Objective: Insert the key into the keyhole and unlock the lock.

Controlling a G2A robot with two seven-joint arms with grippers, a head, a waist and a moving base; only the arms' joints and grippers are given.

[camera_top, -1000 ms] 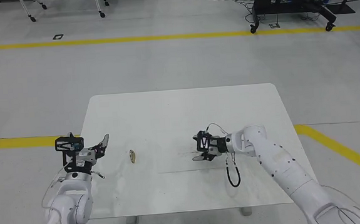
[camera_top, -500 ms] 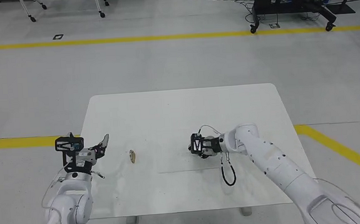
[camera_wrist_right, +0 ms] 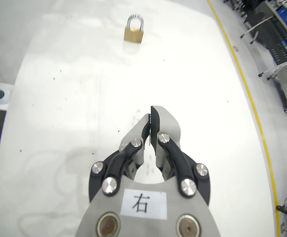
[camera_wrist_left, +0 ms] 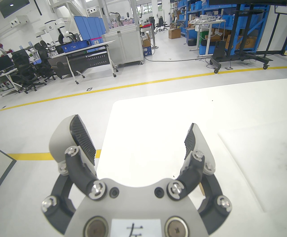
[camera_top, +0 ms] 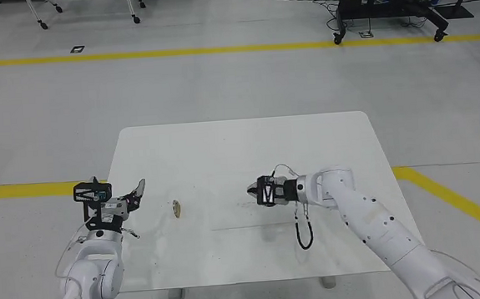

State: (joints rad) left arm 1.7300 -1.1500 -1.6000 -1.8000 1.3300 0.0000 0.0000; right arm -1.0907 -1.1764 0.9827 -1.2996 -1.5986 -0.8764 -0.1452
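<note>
A brass lock (camera_top: 176, 208) with a steel shackle stands upright on the white worktop (camera_top: 223, 142), between the robot's two arms and nearer the left one. The right end effector (camera_top: 250, 190) hangs over the middle of the worktop with its tips turned toward the lock, well apart from it and with bare surface between them. From the right wrist camera, the lock (camera_wrist_right: 133, 33) sits straight ahead of the right end effector (camera_wrist_right: 149, 112). Its brass body faces the tips and its shackle points up. The right end effector's ribbed pads (camera_wrist_right: 154, 125) are pressed together. A thin sliver of metal, seemingly the key (camera_wrist_right: 148, 141), is pinched edge-on between them, and little of it can be made out. The left end effector (camera_top: 134, 196) is held at the worktop's left edge, near the lock but not touching it, and it grips nothing. From the left wrist camera, the left end effector (camera_wrist_left: 134, 125) is spread wide above the worktop's (camera_wrist_left: 179, 112) corner, its dark ribbed pads (camera_wrist_left: 81, 137) facing each other across the gap. A yellow floor line (camera_top: 216, 49) runs across the floor beyond the worktop's far side.
</note>
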